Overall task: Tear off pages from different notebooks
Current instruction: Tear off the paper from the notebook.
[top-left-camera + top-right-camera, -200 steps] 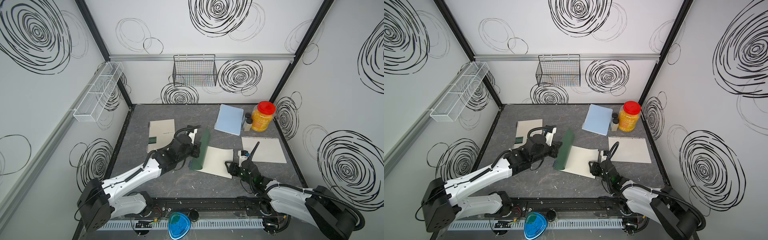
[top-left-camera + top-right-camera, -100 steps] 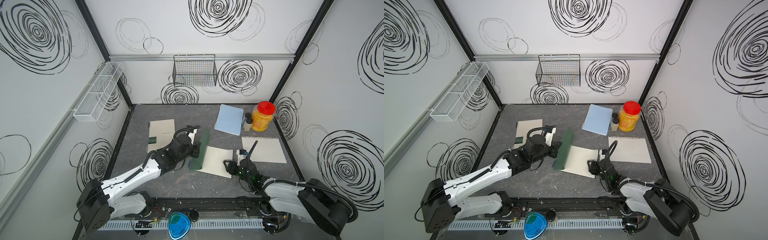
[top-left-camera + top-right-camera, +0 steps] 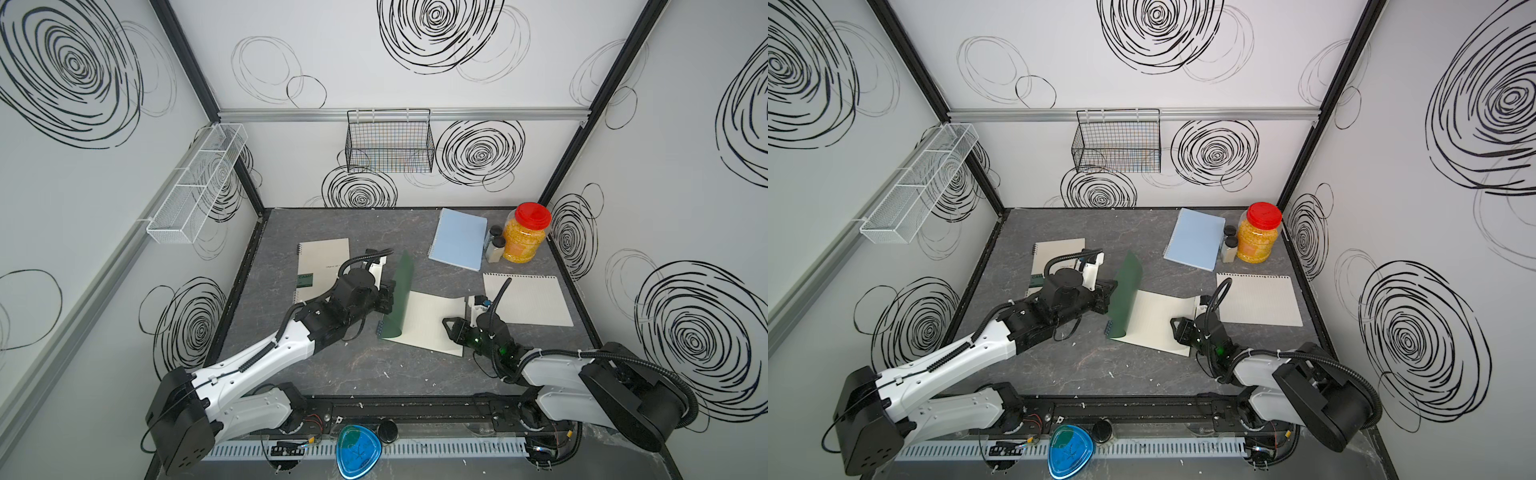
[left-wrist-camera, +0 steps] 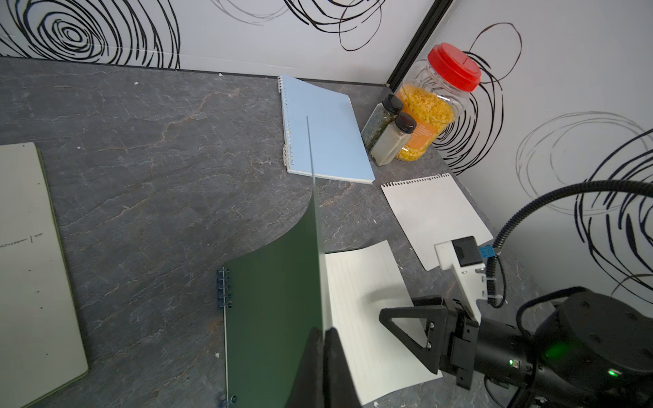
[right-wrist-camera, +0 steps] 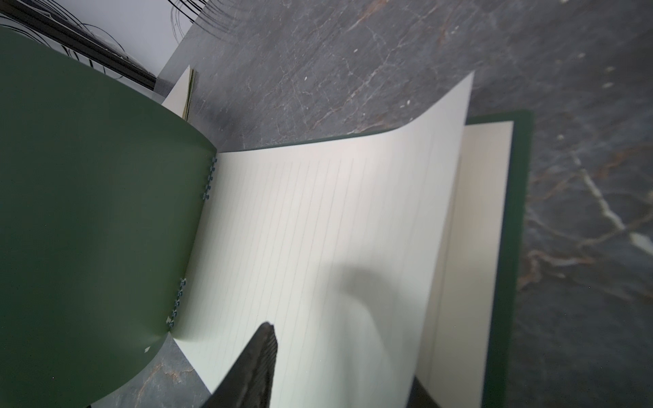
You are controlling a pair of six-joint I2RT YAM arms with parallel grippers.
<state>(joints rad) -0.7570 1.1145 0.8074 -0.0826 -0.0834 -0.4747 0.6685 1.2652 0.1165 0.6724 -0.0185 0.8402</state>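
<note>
The dark green notebook lies open mid-table. My left gripper point(image 3: 389, 296) point(image 4: 325, 339) is shut on its green cover point(image 3: 401, 291) point(image 4: 275, 300) and holds it upright. The top cream page point(image 3: 428, 324) point(image 5: 318, 229) bulges up at its free edge. My right gripper point(image 3: 451, 328) point(image 5: 342, 356) is open around that edge, one finger point(image 5: 261, 346) over the page and the other under it. A torn loose page point(image 3: 532, 299) point(image 4: 434, 212) lies flat to the right. The cream notebook point(image 3: 324, 262) and the light blue notebook point(image 3: 459, 239) lie shut farther back.
A red-lidded jar point(image 3: 525, 239) of yellow bits and two small bottles point(image 3: 494, 249) stand at the back right corner beside the blue notebook. A black wire basket point(image 3: 390, 141) hangs on the back wall, a white mesh shelf point(image 3: 195, 183) on the left wall. Paper scraps dot the front.
My right gripper has slid left onto the open page's edge and its jaws have narrowed; the page now bulges. The left arm still holds the cover up, and has moved slightly left with it.
</note>
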